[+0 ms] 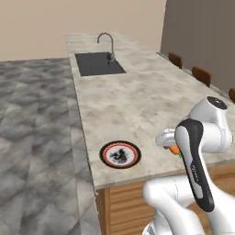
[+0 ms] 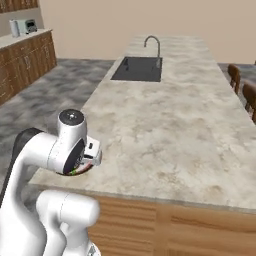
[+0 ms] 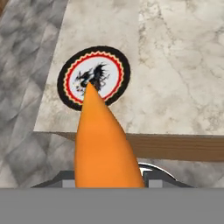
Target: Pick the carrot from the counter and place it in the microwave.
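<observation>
Carrot held by hand above counter edge, plate nearby.

The arm hides most of the carrot; the gripper's fingertips show on either side of it.

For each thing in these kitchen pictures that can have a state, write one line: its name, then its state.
carrot: held in the gripper, lifted off the counter, tip pointing away from the hand.
gripper: shut on the carrot.
plate: flat on the counter near its edge, nothing on it.
faucet: no water running.
</observation>
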You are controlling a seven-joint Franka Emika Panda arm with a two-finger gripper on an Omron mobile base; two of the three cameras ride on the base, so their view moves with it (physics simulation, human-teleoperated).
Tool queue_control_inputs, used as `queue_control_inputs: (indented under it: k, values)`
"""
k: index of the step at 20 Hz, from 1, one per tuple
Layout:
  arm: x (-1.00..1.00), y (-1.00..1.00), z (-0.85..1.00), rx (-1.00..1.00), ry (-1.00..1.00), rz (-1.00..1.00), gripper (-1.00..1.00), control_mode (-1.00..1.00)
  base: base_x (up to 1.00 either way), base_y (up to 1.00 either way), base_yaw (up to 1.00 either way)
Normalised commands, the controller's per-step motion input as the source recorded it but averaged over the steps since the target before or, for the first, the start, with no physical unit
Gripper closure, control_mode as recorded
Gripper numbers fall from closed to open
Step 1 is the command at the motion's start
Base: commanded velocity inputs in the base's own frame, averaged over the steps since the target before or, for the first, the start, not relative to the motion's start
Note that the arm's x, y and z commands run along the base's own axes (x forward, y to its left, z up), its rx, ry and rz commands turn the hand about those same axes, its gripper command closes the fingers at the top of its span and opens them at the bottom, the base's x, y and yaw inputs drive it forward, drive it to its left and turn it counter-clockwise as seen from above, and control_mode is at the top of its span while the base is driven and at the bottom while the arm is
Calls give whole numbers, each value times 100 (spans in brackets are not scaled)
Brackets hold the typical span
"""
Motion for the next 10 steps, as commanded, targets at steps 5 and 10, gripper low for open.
queue_control_inputs:
  k: [5, 10]
  values:
    - [0, 0, 0, 0, 0, 0, 100, 100, 0, 6, -99]
    - [0, 0, 0, 0, 0, 0, 100, 100, 0, 8, -100]
